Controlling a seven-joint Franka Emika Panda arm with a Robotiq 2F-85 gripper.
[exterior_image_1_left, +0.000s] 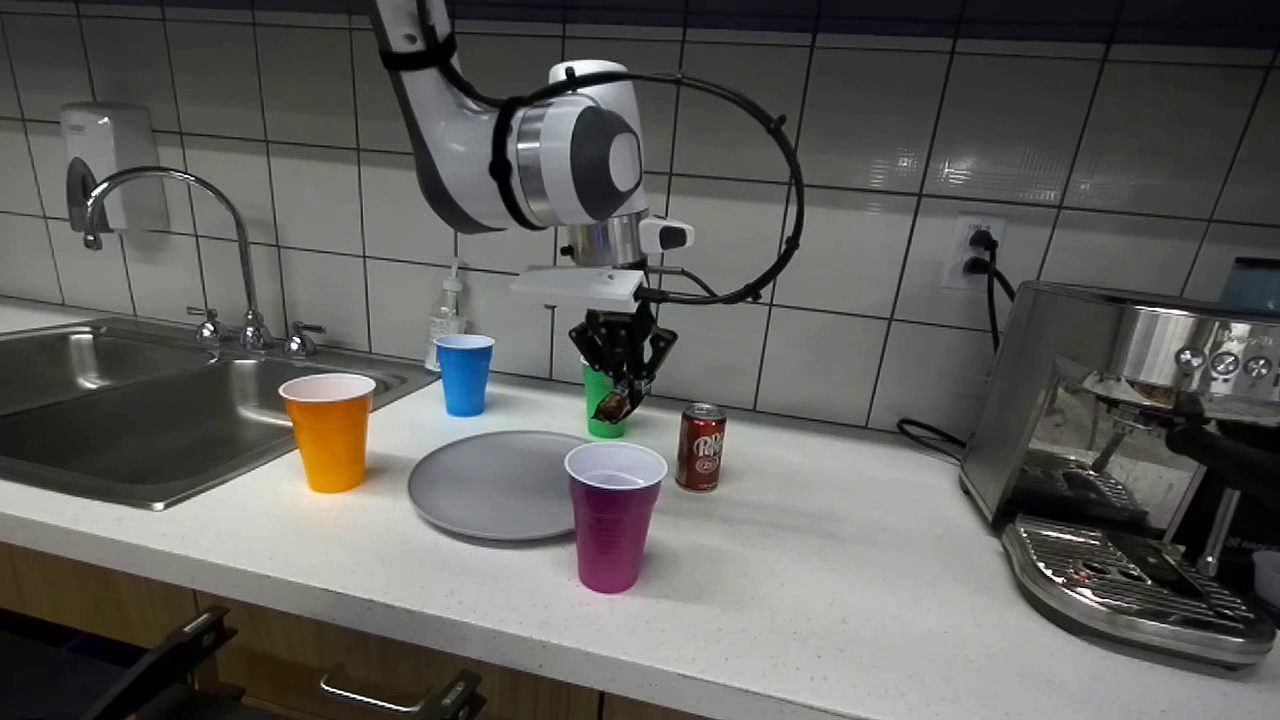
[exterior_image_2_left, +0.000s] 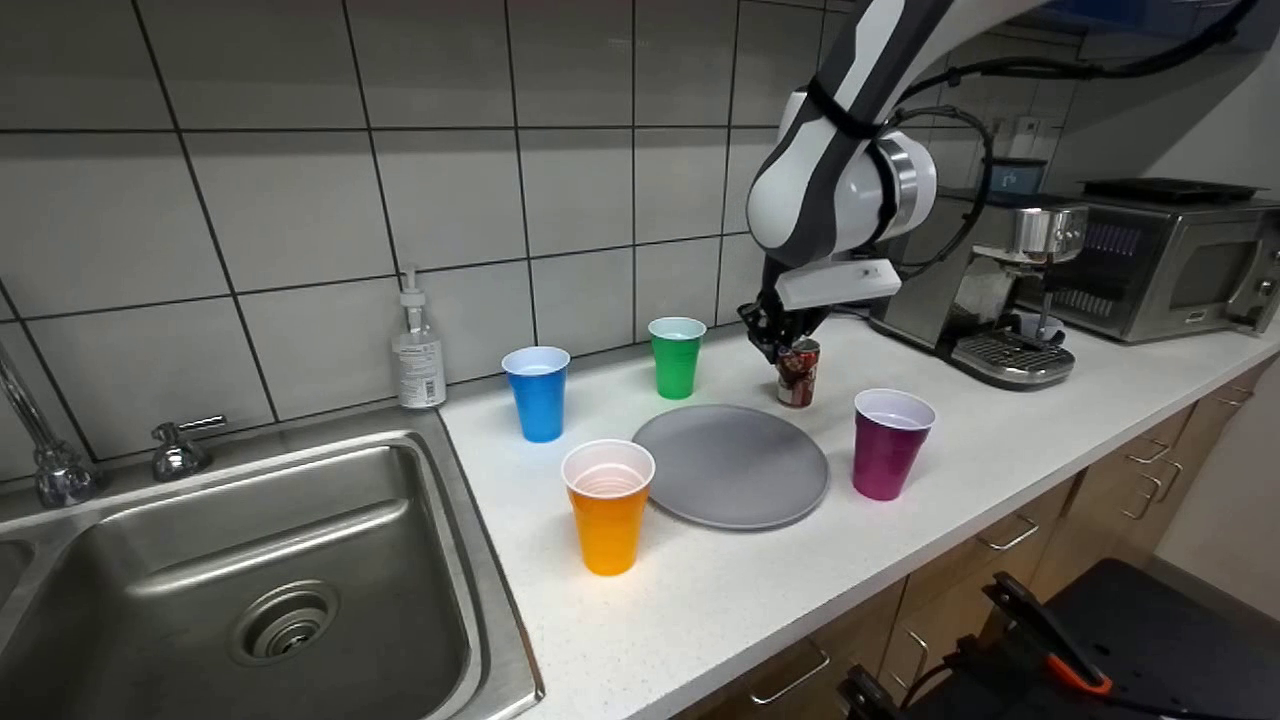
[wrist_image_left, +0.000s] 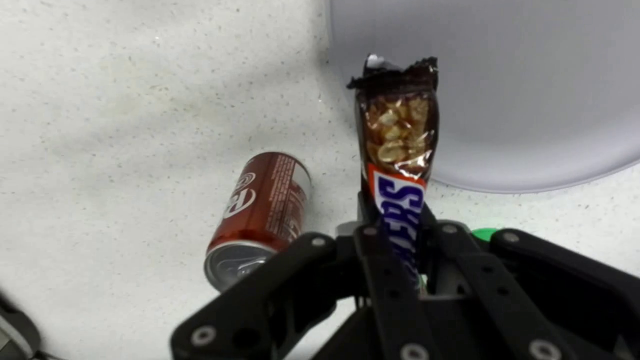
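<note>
A brown-wrapped bar (wrist_image_left: 400, 135) hangs in the grip of a black tool (wrist_image_left: 397, 220) above a white worktop (exterior_image_1_left: 850, 560), nearer the back edge than the front. The tool's jaws stand close together, clamped on the bar's sides, with the crimped end of the wrapper jutting out past them. In the wrist view, blue letters show on a white, red-edged label, and the bar's free end overlaps the rim of a gray plate (exterior_image_2_left: 735, 465) lying flat on the worktop.

Near the plate, a red can (exterior_image_1_left: 701, 447) stands upright toward the back edge. A green cup (exterior_image_2_left: 676, 357) stands close to that edge, partly hidden by the tool and bar in an exterior view. Farther along the same edge, toward the sink (exterior_image_2_left: 500, 600), is a blue cup (exterior_image_2_left: 540, 397). An orange cup (exterior_image_2_left: 608, 520) rises between plate and sink; a purple cup (exterior_image_1_left: 613, 535) stands toward the worktop's front edge, just beside the plate.

At the sink's back corner is a pump bottle (exterior_image_2_left: 418, 365). Well apart from the plate, an espresso machine (exterior_image_1_left: 1060, 400) occupies the opposite end, a microwave (exterior_image_2_left: 1180, 265) beyond it. Drawers (exterior_image_2_left: 1000, 560) run below the front edge.
</note>
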